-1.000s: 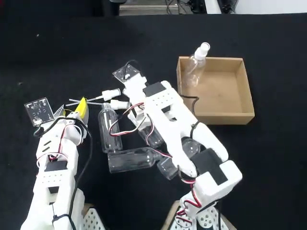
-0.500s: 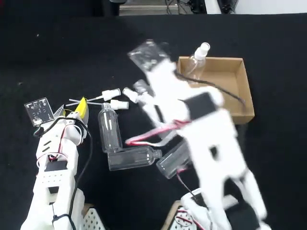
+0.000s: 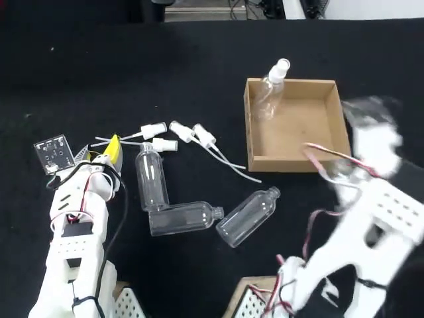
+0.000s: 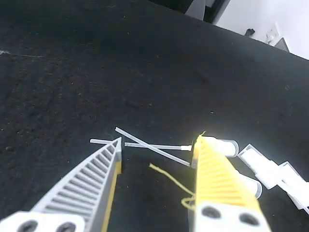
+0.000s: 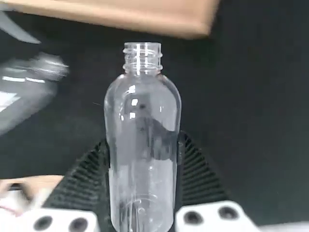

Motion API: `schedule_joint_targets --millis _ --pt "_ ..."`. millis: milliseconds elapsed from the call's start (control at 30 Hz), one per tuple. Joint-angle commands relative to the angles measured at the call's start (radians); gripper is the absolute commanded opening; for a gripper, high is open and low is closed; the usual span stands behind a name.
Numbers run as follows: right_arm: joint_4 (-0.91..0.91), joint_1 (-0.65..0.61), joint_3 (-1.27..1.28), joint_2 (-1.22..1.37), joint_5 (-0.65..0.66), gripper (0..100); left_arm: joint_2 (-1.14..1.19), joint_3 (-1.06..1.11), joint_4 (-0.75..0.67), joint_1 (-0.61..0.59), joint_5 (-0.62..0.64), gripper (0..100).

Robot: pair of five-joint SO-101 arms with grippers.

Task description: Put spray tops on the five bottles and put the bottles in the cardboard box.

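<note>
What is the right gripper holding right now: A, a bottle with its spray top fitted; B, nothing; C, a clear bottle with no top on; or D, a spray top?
C: the right gripper is shut on a clear bottle whose threaded neck is bare.

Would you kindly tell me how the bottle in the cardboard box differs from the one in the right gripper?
The bottle in the cardboard box wears a white spray top; the bottle in the right gripper has a bare threaded neck. The first stands in a box corner; the second is clamped between the fingers. Both are clear and empty.
</note>
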Motion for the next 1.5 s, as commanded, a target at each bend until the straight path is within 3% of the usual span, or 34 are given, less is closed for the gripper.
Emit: schedule_joint_targets --millis 0,167,467,733,967,1400,1467 --pt "-0.307 0.25 0.154 -0.025 0.074 1.8 -0.014 -0.05 -0.023 -0.005 0.008 23" --pt "-0.595 0.356 0.272 0.005 0.071 1.8 -0.011 -0.05 -0.023 -0.004 0.008 23" --pt "-0.658 0.339 0.056 0.453 -0.066 2.1 -0.012 -0.048 -0.023 -0.004 0.008 23" --pt "-0.358 0.272 -0.315 0.779 -0.157 32.9 -0.012 -0.048 -0.023 -0.004 0.008 23" --pt "-0.184 0.296 -0.506 0.917 -0.153 25.7 -0.012 -0.048 -0.023 -0.005 0.008 23" --pt "-0.186 0.371 -0.524 1.046 -0.051 24.8 -0.012 -0.05 -0.023 -0.005 0.008 23" --pt "-0.186 0.379 -0.526 1.038 -0.038 18.9 -0.014 -0.05 -0.023 -0.005 0.008 23"
